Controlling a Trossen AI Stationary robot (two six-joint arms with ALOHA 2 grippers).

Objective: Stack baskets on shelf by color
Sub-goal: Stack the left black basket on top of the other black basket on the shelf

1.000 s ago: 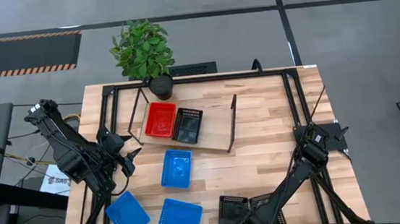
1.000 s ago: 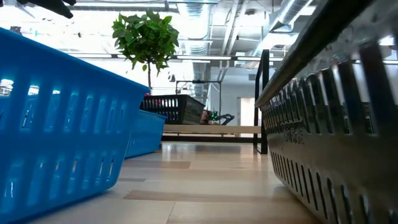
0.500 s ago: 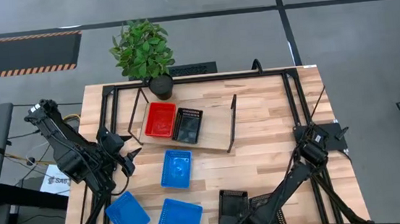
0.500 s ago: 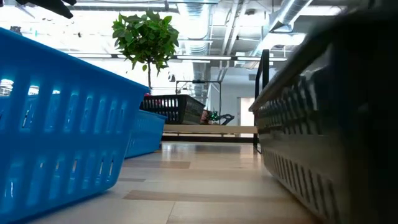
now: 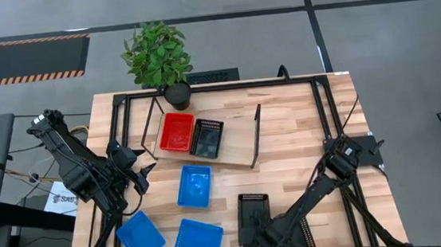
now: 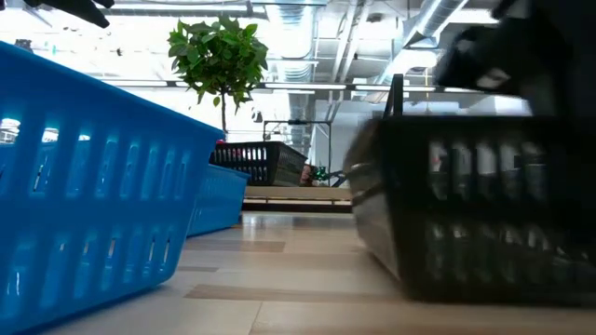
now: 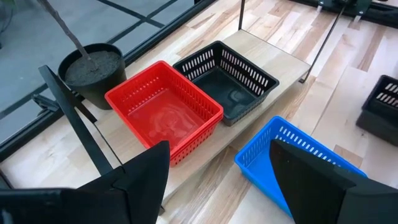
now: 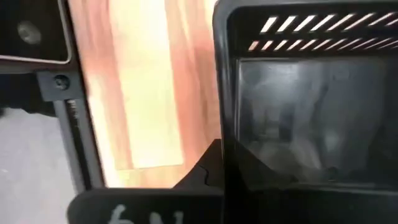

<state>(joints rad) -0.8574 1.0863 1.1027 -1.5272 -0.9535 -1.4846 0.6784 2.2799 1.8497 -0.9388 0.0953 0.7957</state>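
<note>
On the shelf (image 5: 239, 147), at the far middle of the table, stand a red basket (image 5: 176, 132) and a black basket (image 5: 207, 138). Three blue baskets (image 5: 195, 186), (image 5: 141, 236), (image 5: 198, 239) rest on the tabletop. Near the front edge my right gripper (image 5: 260, 233) is shut on another black basket (image 5: 252, 210). It fills the right half of the right wrist view (image 8: 311, 124) and shows blurred in the low view (image 6: 466, 214). My left gripper (image 5: 139, 177) waits open at the table's left. In the left wrist view it (image 7: 224, 186) hangs above the shelf's near left corner. My right gripper holds the black basket by the short wall at its near end (image 8: 225, 134), coming from the table's near side. One finger (image 8: 208, 173) shows outside that wall; the other shows inside the basket. The basket sits about level. I cannot tell whether its bottom is clear of the table.
A potted plant (image 5: 159, 57) stands at the table's far edge behind the shelf. More black mesh (image 5: 305, 238) shows under my right arm at the near edge. Black frame bars (image 5: 225, 85) run along the table's far and side edges. Bare wood (image 5: 301, 132) lies right of the shelf.
My right gripper has gone from the near edge toward the far edge, and the black basket has gone with it. In the low view the basket has drawn away from the camera and now shows a whole wall.
</note>
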